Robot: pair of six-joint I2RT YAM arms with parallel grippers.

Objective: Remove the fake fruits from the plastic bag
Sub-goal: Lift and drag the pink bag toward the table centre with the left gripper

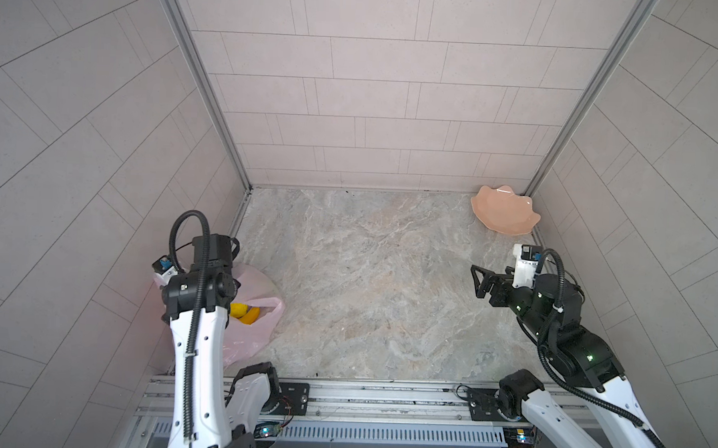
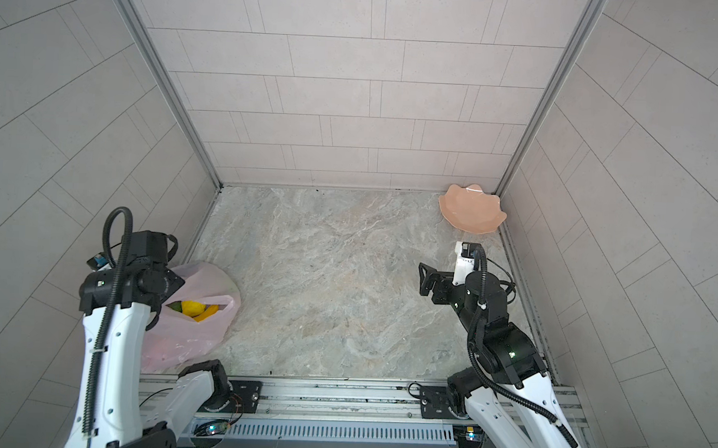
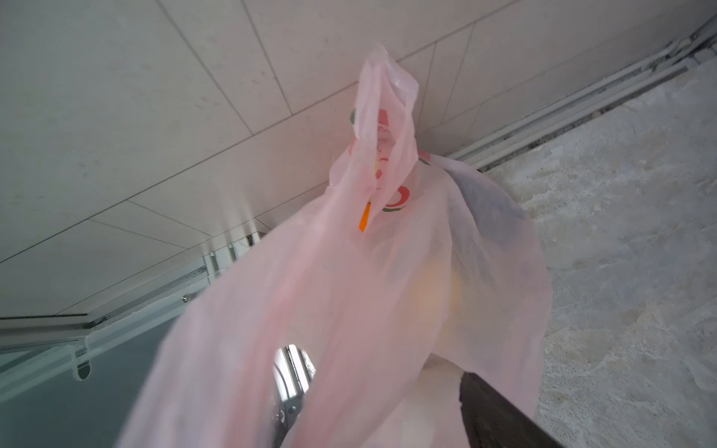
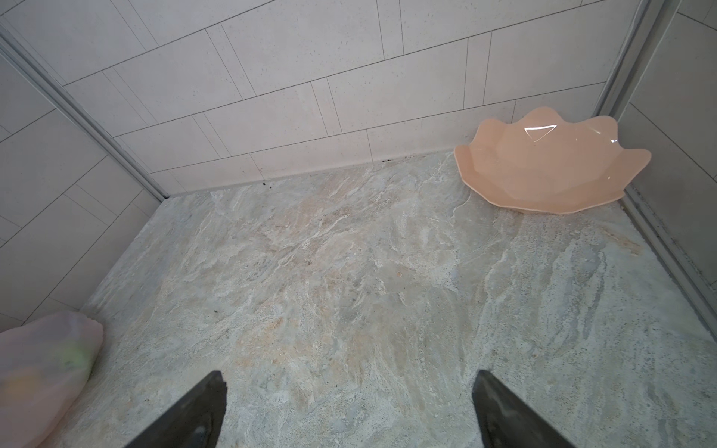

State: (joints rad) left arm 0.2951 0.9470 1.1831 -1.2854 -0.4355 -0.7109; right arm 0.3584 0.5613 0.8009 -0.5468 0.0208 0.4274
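The pink plastic bag lies at the front left of the marble floor, its mouth facing up. Fake fruits show in the mouth: yellow ones and a bit of green. My left arm's wrist covers the bag's left side and hides the left gripper in both top views. In the left wrist view the bag's film drapes over my left gripper, whose fingers stand wide apart. My right gripper hangs open and empty over the floor at the right.
A peach scalloped dish sits in the back right corner. Tiled walls close in the left, back and right. An aluminium rail with both arm bases runs along the front edge.
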